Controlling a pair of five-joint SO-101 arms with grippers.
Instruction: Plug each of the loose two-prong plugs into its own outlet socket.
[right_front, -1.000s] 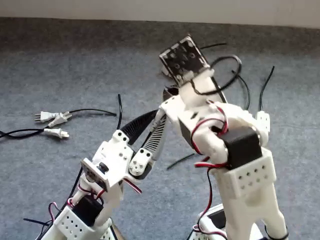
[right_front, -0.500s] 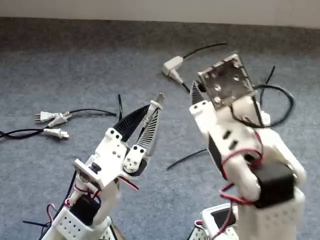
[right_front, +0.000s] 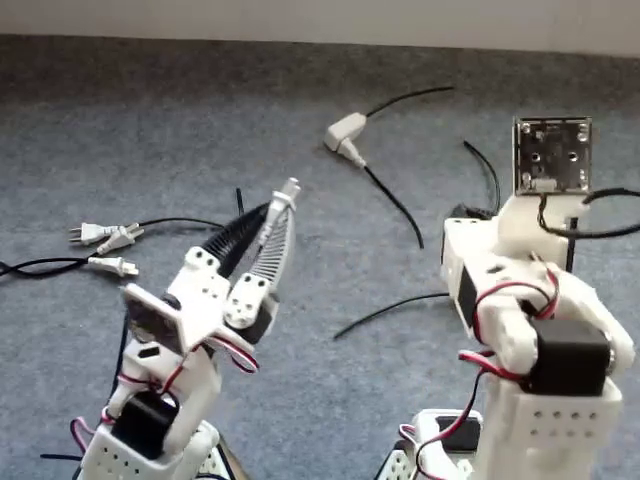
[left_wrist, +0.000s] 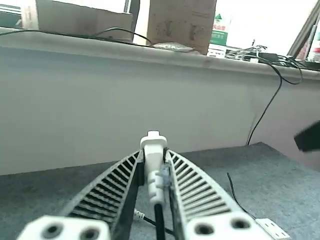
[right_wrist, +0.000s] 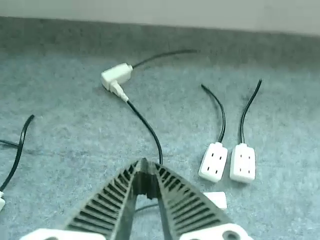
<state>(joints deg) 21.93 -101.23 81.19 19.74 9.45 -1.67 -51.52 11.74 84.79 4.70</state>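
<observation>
Two outlet sockets sit side by side. The left tool is clamped on a plug, raised well apart from them, and the right tool is pinched shut, empty, near them. I'd square prongs to slots and push straight.

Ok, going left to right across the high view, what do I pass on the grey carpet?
Cluster of loose white two-prong plugs on black cords → left gripper clamping a white plug → white socket block with a plug in it → white right arm.
</observation>
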